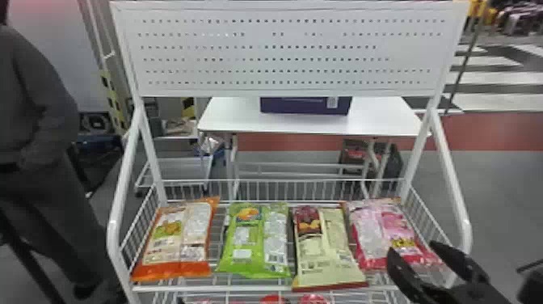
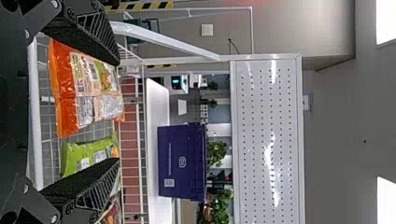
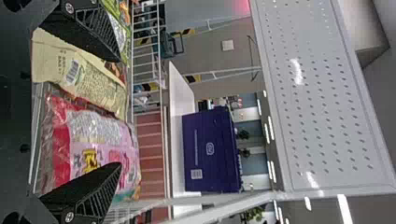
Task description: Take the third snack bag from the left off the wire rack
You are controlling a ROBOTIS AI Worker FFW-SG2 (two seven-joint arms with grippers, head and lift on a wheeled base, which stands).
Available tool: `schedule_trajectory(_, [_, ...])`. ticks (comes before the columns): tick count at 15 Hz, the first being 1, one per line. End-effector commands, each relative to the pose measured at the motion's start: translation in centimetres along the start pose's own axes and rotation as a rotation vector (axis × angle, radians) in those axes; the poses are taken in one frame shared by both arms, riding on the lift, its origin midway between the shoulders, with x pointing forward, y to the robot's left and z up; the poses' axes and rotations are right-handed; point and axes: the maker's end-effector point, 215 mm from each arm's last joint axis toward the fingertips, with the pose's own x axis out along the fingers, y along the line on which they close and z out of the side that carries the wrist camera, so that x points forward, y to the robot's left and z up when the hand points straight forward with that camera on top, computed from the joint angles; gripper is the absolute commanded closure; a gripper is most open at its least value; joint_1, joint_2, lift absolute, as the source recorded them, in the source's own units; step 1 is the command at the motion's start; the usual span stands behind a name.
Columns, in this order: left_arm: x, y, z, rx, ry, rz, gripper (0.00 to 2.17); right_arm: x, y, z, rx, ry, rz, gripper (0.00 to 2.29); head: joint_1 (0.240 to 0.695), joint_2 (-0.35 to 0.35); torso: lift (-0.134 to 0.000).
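Right gripper [image 1: 413, 247] hangs at the near right corner of the wire rack [image 1: 283, 182], its two flat black ribbed fingers spread wide with nothing between them. Its tips sit over the near end of the pink bag [image 1: 379, 230], the rightmost of four. In the right wrist view the right gripper [image 3: 119, 112] frames that glossy, crinkled pink bag [image 3: 88, 140], with the cream bag [image 3: 79, 74] close to one finger.

Left gripper [image 2: 116, 109] is also spread apart and empty, facing the orange bag [image 2: 84, 93] and the green bag [image 2: 88, 154].

The third snack bag from the left [image 1: 323, 250] is that cream one, a flat matte pouch with a dark red top. It lies lengthwise on the wire shelf just left of the right gripper, and its near end juts past the front rail. The pink bag lies just beside it on the right, under the gripper. The green bag [image 1: 256, 240] lies just beside it on the left, and the orange bag [image 1: 177, 242] lies beyond that.

All four bags lie flat in a row on thin white wire grid, fenced by a low wire rim. Behind the rack stands a white table [image 1: 375, 117] carrying a dark blue box [image 1: 306, 105]. A white perforated metal panel [image 1: 283, 48] rises above the shelf between white tube posts.
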Motion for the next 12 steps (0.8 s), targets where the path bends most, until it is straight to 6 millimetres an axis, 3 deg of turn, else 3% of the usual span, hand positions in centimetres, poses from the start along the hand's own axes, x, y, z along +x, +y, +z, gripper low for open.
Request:
schedule_trajectory(1, [0.0, -0.3, -0.3, -0.003, 0.006, -0.003, 0.17, 4.7, 1.9, -0.8, -0.005, 0.034, 0.027, 0.1, 0.499, 0.0, 0.0])
schedule_trajectory(4, [-0.1, -0.4, -0.5, -0.004, 0.009, -0.007, 0.17, 8.7, 3.5, -3.1, -0.004, 0.095, 0.073, 0.1, 0.499, 0.0, 0.0])
schedule_trajectory(6, [-0.1, -0.4, -0.8, -0.005, 0.015, -0.005, 0.17, 10.2, 5.2, -4.9, -0.008, 0.144, 0.109, 0.1, 0.499, 0.0, 0.0])
schedule_trajectory(12, [-0.2, -1.1, -1.3, 0.002, 0.02, -0.012, 0.17, 11.7, 8.1, -9.5, 0.002, 0.284, 0.201, 0.17, 0.499, 0.0, 0.0])
